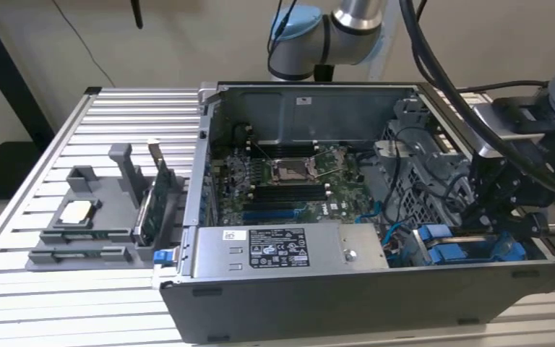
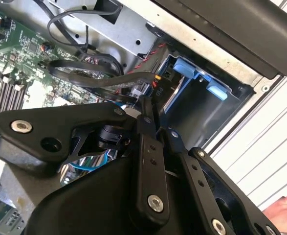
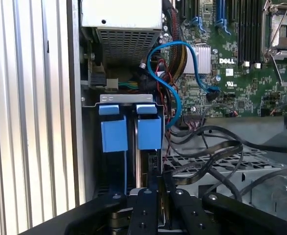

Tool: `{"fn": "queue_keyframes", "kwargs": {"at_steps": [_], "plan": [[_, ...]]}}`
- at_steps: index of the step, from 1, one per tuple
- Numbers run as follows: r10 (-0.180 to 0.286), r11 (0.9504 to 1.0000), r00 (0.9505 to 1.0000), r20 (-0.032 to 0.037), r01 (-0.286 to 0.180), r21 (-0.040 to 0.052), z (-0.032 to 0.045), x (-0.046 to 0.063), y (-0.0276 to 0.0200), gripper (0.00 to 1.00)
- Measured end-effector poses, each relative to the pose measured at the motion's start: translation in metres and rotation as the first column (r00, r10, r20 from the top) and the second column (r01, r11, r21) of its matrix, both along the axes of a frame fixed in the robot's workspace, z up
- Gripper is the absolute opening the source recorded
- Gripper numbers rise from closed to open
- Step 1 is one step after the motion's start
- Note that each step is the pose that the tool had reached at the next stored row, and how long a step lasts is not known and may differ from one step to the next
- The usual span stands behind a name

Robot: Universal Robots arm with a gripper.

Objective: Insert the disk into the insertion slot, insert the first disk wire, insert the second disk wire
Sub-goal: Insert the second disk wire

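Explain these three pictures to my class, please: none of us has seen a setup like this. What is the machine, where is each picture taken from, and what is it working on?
The machine is a robot arm with a black gripper. One picture comes from a camera standing off the arm; the other two come from cameras riding near its wrist, so the gripper's black links crowd them. On a ribbed metal table lies an open computer case, with a green motherboard and a grey power-supply box inside. The gripper reaches down into the case at the exterior view's right, above the insertion slot, a grey metal cage holding bright blue plastic carriers. In the first wrist view its fingers look closed together just over the disk. Black cables lie loose beside it. A grey parts holder sits at the left.
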State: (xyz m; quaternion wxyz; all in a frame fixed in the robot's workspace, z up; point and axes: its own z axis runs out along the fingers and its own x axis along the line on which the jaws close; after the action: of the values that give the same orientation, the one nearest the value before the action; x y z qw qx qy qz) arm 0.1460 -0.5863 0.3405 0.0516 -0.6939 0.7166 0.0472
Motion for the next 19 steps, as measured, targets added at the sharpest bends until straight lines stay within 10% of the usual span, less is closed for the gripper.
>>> {"fn": "queue_keyframes", "kwargs": {"at_steps": [7, 19], "plan": [[0.0, 1.0, 1.0, 0.0002, 0.0, -0.0001, -0.0024, 0.0, 0.0, 0.24], [0.0, 1.0, 1.0, 0.0, 0.0, -0.0003, 0.0316, 0.0, 0.0, 0.24]]}}
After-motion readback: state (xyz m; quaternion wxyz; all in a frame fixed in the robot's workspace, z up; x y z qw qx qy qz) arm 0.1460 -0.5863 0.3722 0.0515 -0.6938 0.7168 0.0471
